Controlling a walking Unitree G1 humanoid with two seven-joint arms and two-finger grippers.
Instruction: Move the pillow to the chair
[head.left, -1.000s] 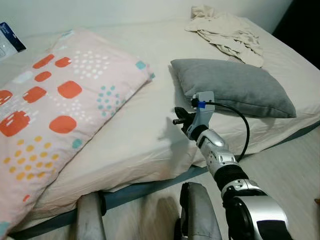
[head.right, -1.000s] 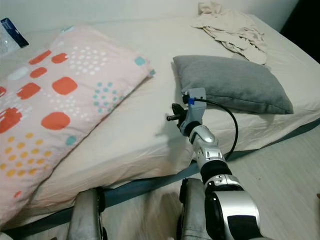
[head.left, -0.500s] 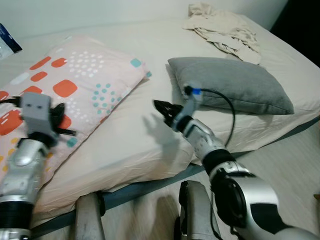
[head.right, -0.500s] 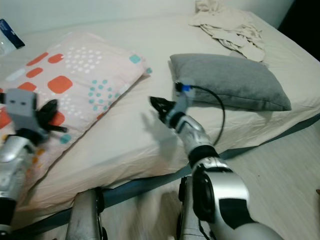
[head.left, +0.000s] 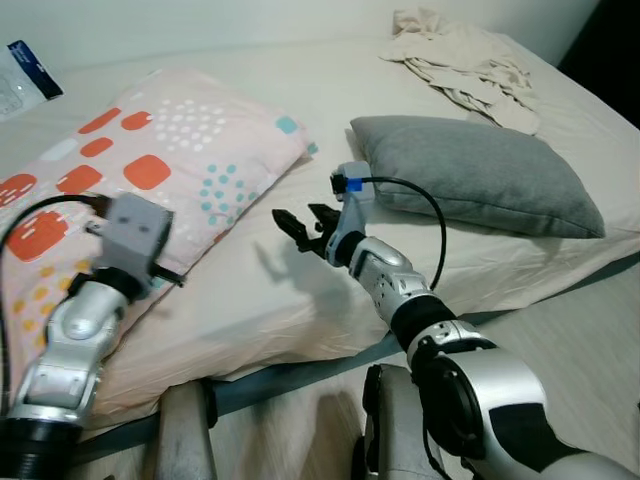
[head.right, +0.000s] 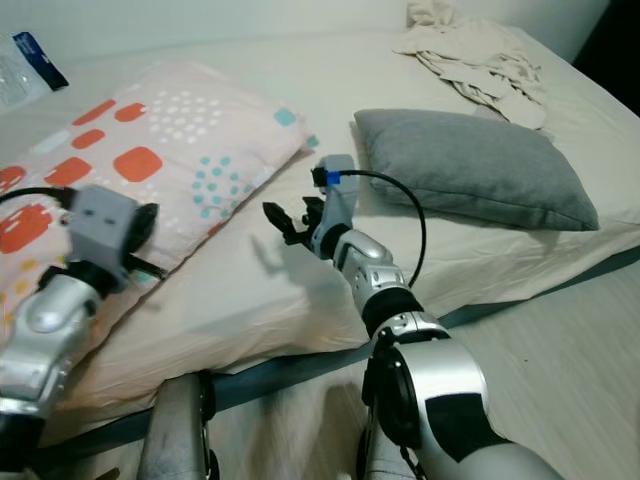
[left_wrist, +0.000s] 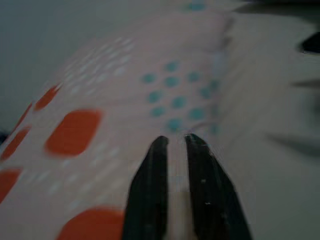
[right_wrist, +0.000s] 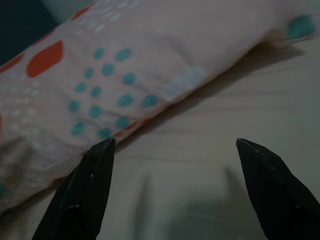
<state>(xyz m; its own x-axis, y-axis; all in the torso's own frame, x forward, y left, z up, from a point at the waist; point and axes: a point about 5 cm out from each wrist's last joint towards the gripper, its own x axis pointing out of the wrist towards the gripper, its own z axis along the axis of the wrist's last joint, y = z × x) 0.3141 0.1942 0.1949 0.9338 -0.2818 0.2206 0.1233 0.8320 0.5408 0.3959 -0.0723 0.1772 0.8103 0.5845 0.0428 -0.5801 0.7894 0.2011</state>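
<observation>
Spread fingers (right_wrist: 92, 185) facing patterned pillow (right_wrist: 150, 60)

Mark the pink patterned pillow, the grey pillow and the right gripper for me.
pink patterned pillow (head.left: 180, 150): left eye view, upper face.
grey pillow (head.left: 480, 175): left eye view, middle of top.
right gripper (head.left: 300, 226): left eye view, between open fingertips.

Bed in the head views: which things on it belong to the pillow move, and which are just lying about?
Job:
patterned pillow
left gripper, shut, over that pillow
right gripper, open, facing the pillow's edge

Lying about:
grey cushion
crumpled cloth
blue-and-white packet
</observation>
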